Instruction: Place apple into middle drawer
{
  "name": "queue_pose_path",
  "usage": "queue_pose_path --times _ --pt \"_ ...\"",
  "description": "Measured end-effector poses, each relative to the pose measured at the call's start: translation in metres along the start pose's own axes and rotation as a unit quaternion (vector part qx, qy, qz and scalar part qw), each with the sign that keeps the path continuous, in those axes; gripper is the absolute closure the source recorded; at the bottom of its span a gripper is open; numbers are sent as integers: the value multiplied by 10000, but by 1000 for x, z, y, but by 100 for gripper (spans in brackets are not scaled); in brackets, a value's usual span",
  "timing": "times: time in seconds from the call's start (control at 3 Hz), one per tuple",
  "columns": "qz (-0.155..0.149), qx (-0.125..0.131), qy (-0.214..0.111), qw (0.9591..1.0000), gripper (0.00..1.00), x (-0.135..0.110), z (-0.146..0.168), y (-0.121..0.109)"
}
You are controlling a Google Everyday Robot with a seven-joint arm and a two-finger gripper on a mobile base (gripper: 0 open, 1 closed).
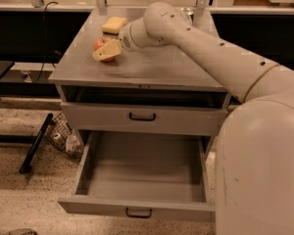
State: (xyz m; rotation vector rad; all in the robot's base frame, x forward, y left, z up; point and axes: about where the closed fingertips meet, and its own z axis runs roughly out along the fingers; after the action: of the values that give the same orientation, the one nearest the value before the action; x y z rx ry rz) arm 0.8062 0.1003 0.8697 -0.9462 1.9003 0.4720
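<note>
The red apple [98, 44] sits on the grey cabinet top [152, 67], near its left side. My gripper [107, 51] is right at the apple, its cream tip overlapping the apple's front right side and hiding part of it. The middle drawer [137, 208] is the lower grey drawer; it is pulled wide out and has nothing in it. Its small black handle [137, 213] shows on the front panel. My arm reaches in from the right across the cabinet top.
A yellow sponge [114, 24] lies behind the apple. The upper grey drawer [142, 117] is shut. A wire basket with bottles [63, 137] and a black stand leg [35, 146] are on the floor to the left. My white base fills the lower right.
</note>
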Motion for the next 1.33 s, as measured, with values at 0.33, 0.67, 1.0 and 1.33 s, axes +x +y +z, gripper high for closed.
queue_pose_path --times 0.33,0.67,1.0,1.33 --pt "-57 -55 24 10000 18 -3 8 6" --pt "-117 -116 44 9999 41 -4 13 12" --pt "-194 -222 -3 9996 64 -10 16 20" --pt "-287 -331 -208 9988 87 -17 -2 30"
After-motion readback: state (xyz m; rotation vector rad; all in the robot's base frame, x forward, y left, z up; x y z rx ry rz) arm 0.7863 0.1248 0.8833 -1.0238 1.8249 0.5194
